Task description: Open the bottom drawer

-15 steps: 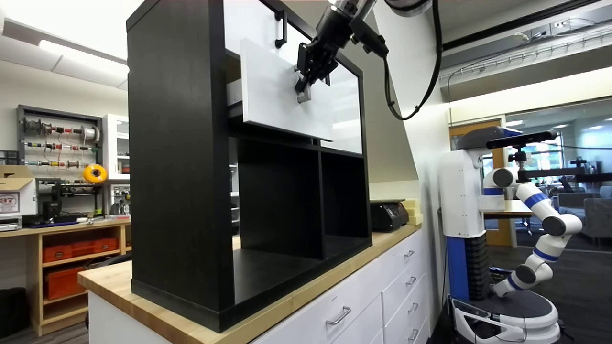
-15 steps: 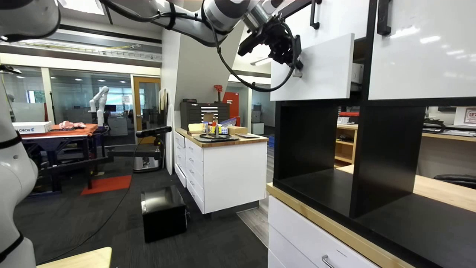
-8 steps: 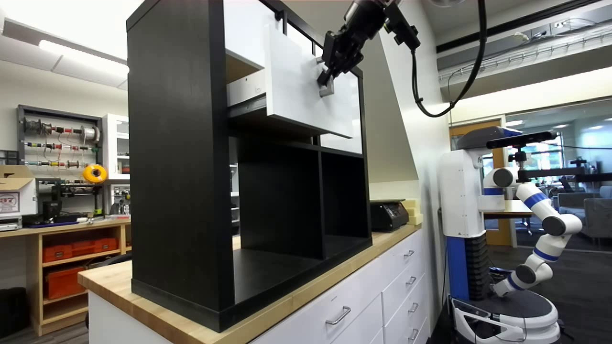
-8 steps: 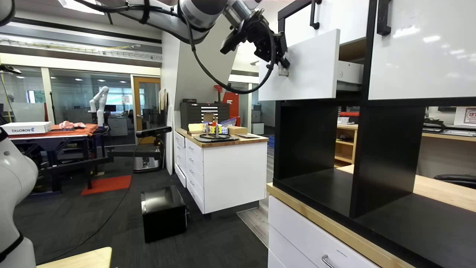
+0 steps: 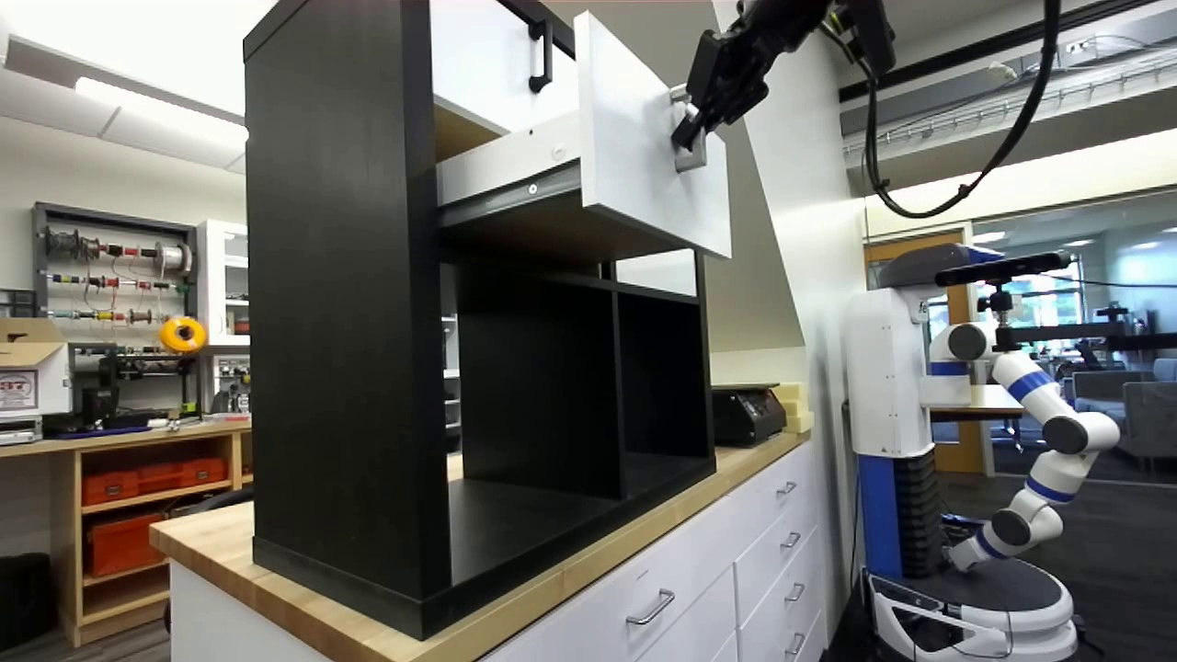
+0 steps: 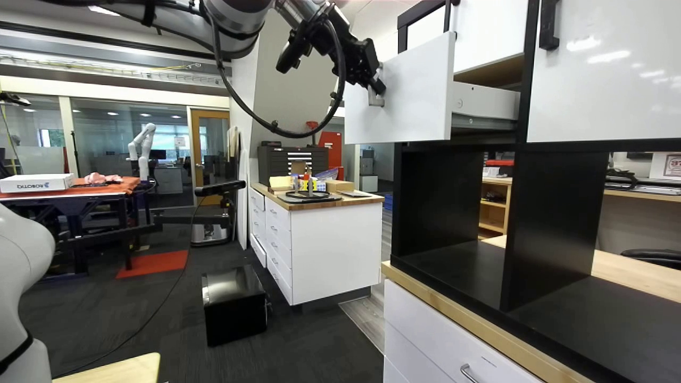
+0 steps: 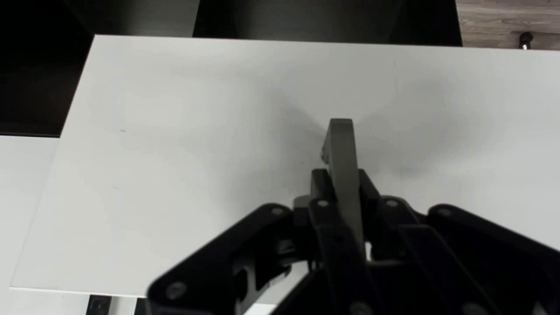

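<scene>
The bottom drawer, with its plain white front (image 5: 634, 152), stands well out from the black shelf (image 5: 340, 322), below an upper white front (image 5: 478, 60) with a black handle. Its pale side and metal runner show in both exterior views, with the front also in an exterior view (image 6: 415, 96) and the wrist view (image 7: 175, 175). Its handle (image 5: 691, 158) looks grey here and also shows in the wrist view (image 7: 342, 144). My gripper (image 7: 343, 186) is shut on this handle, one finger on each side; it also shows in an exterior view (image 6: 376, 84). The drawer's inside is hidden.
Open black compartments (image 5: 542, 395) lie below the drawer. A neighbouring white front (image 6: 606, 80) is shut. The shelf stands on a wooden counter (image 5: 552, 588) over white drawers with silver handles. A cable (image 6: 335, 101) loops below my wrist. Another counter (image 6: 330, 250) stands behind.
My gripper has moved away from the shelf with the handle held. The bottom drawer has slid from slightly out to far out, showing more of its side and runner.
</scene>
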`<move>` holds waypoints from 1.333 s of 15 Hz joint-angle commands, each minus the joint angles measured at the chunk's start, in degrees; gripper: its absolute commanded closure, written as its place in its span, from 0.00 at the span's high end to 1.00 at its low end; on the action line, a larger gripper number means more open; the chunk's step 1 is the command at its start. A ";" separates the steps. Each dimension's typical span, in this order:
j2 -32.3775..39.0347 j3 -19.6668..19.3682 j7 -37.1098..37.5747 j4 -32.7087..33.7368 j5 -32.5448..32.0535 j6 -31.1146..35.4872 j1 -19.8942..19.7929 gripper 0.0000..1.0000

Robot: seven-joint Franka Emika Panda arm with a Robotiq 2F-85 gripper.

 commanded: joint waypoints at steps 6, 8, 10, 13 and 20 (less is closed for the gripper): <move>-8.76 0.43 1.42 -15.45 0.97 -5.69 -4.07 0.71; -8.38 -0.04 0.61 -15.48 1.94 -8.19 -3.79 0.84; -7.83 -0.73 -0.54 -14.61 3.73 -11.64 -2.77 0.97; -6.80 -1.83 -3.05 -12.46 7.62 -18.57 -1.07 1.00; -3.86 -3.90 -8.58 -5.56 14.81 -38.26 0.05 1.00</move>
